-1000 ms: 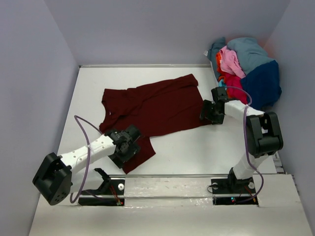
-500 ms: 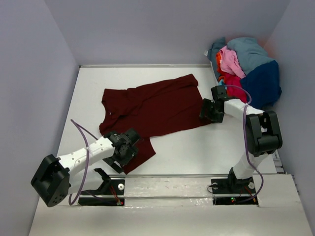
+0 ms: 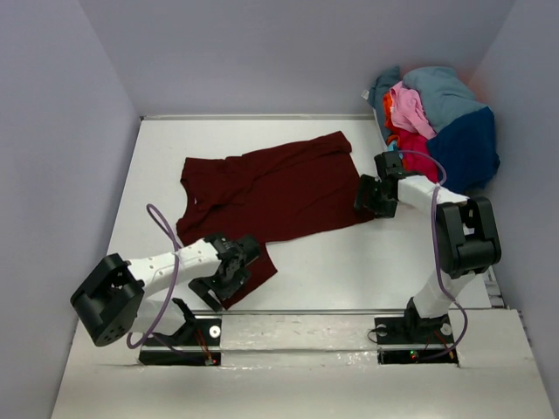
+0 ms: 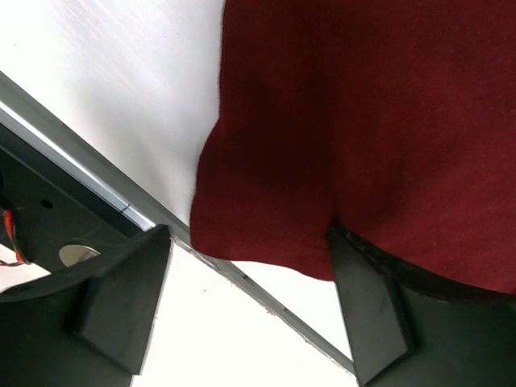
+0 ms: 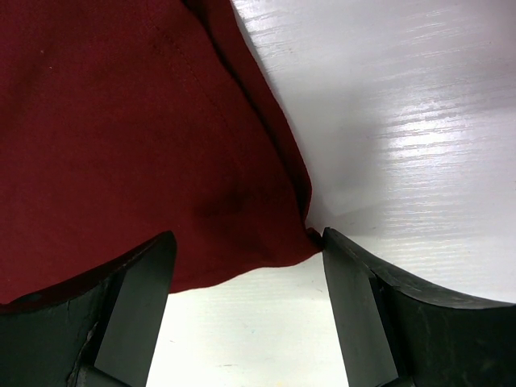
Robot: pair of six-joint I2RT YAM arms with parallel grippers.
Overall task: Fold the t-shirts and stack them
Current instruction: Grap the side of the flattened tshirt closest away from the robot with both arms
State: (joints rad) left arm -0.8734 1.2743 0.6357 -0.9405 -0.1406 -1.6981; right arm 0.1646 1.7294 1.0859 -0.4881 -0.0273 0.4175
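2 arms reach over the white counter (image 3: 349, 262) in the top view. The maroon t-shirt (image 3: 271, 192) lies spread flat between them, its neck toward the left wall. The left end effector (image 3: 238, 266) sits low over the shirt's nearest flap, close to the counter's near edge. Most of the cloth stretches away beyond it and to its right. The right end effector (image 3: 365, 196) sits at the shirt's right-hand hem, with the cloth to its left. Beyond it and to its right, in the far corner, more shirts are heaped, among them a teal-blue t-shirt (image 3: 437, 85) on top, a pink t-shirt (image 3: 409, 109) below it, a red t-shirt (image 3: 417, 155) under the pink, and a navy t-shirt (image 3: 465, 148) at the right. A purple cable (image 3: 162, 229) loops off the left arm.

In the left wrist view the 2 fingers (image 4: 121, 306) stand wide apart, clamped on nothing. A hemmed corner of the maroon cloth reaches into the gap between them and runs up against the finger on the right of the view. Beside the other finger, bare counter and a metal rail (image 4: 72, 153) show.

In the right wrist view the 2 fingers (image 5: 133, 310) are also apart and hold nothing. The shirt's corner fills the left of the gap and tapers to a point just beside the right-hand finger. Glossy bare counter lies beyond.
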